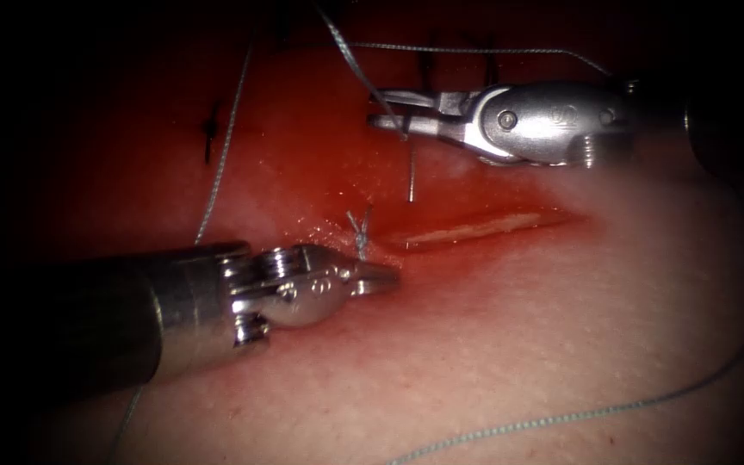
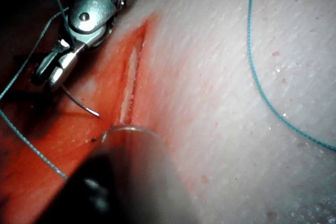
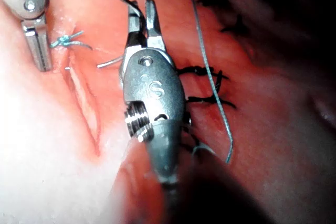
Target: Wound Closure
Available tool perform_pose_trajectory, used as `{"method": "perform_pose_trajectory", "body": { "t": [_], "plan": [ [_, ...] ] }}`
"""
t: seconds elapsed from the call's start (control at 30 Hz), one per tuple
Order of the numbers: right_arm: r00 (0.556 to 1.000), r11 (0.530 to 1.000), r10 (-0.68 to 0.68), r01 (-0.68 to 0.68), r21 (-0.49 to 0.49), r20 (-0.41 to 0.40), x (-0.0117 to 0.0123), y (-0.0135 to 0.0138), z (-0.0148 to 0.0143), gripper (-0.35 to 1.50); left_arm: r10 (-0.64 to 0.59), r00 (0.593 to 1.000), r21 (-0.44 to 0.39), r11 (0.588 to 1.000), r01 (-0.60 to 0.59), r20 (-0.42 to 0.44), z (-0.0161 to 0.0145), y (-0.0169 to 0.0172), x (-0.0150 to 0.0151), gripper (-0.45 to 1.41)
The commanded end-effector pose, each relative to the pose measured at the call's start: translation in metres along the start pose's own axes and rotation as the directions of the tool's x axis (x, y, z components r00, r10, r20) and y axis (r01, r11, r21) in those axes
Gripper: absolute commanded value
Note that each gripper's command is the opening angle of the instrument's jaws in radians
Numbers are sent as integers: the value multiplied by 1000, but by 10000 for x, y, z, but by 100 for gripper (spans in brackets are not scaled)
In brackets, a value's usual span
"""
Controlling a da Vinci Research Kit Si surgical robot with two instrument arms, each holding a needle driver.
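Endoscope view, upper right: our right tool (image 1: 389, 112) holds its jaws open around the needle (image 1: 410, 176) above the cut (image 1: 475, 228), while our left tool (image 1: 381, 277), jaws pressed together and holding nothing, rests beside 1 knot (image 1: 359, 226).

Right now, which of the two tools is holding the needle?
Neither: the right tool is above the cut. Its jaws are open around the needle, whose tip is in the tissue. The left tool sits beside the knot.

Dark stitches (image 3: 207, 72) cross the flesh in a short row, with another dark mark (image 1: 209, 131) apart.
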Motion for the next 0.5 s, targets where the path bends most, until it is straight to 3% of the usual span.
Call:
{"method": "perform_pose_trajectory", "body": {
  "t": [0.03,0.37,0.5],
  "plan": [
    [1000,1000,30,-30,-5,2,-5,8,11,-35,5,1000,2,1000,-5,10,9,-5,0,-20],
    [995,995,101,-101,-12,5,-11,20,13,-35,1,1000,1,1000,-1,21,9,0,4,-16],
    [975,976,219,-219,14,27,-16,10,14,-35,0,1000,-4,1000,0,19,5,-1,5,-15]
  ]
}}
